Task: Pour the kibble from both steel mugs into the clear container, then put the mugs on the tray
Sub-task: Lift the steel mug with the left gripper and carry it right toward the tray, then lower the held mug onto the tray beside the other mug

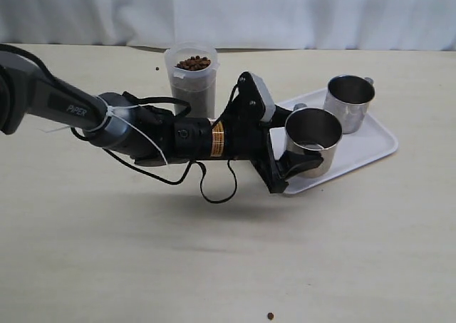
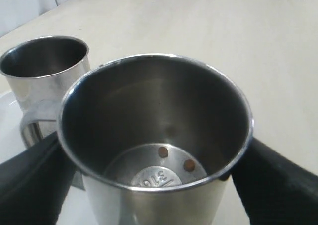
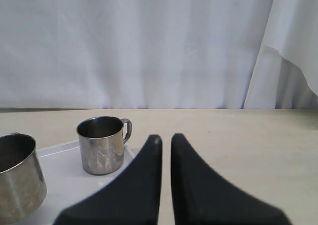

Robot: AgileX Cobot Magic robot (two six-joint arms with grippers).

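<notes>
My left gripper is shut on a steel mug, one black finger on each side of it. The mug stands upright at the near left corner of the white tray; I cannot tell whether it rests on it. Two kibble pellets lie on its bottom. The other steel mug stands upright and empty on the tray's far side. The clear container, behind the left arm, holds kibble. My right gripper is shut on nothing, high over the table beside the tray.
A single pellet lies on the beige table near the front edge, and another speck lies left of the container. A white curtain closes off the back. The left arm's black cable hangs low over the table.
</notes>
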